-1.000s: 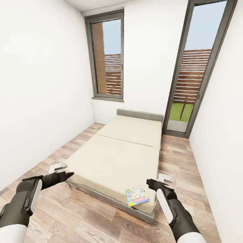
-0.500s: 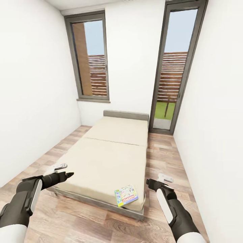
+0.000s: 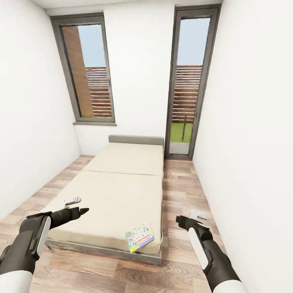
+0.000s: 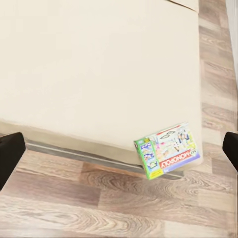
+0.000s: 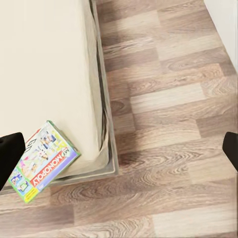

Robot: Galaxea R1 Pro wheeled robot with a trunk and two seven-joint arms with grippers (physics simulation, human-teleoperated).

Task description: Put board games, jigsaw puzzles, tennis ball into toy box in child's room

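One board game [image 3: 140, 237], a bright printed box with a red logo strip, lies flat on the near right corner of the bed [image 3: 122, 191]. It overhangs the mattress edge slightly, as the left wrist view [image 4: 167, 150] and the right wrist view [image 5: 42, 161] both show. My left gripper [image 3: 79, 205] hovers open over the bed's near left corner. My right gripper [image 3: 189, 217] hangs open above the floor just right of the bed, near the board game. Both hold nothing. The table, toy box, jigsaw puzzles and tennis ball are out of view.
The bed runs lengthwise away from me to a low grey headboard [image 3: 135, 140]. A strip of wood-plank floor [image 3: 179, 191] runs between the bed and the right wall. A tall window [image 3: 86, 73] and a glass door [image 3: 185, 81] stand in the far wall.
The camera has swung to the right, so the bed and windows sit further left in the picture. Both arms keep the same pose, and the board game has not moved on the bed.
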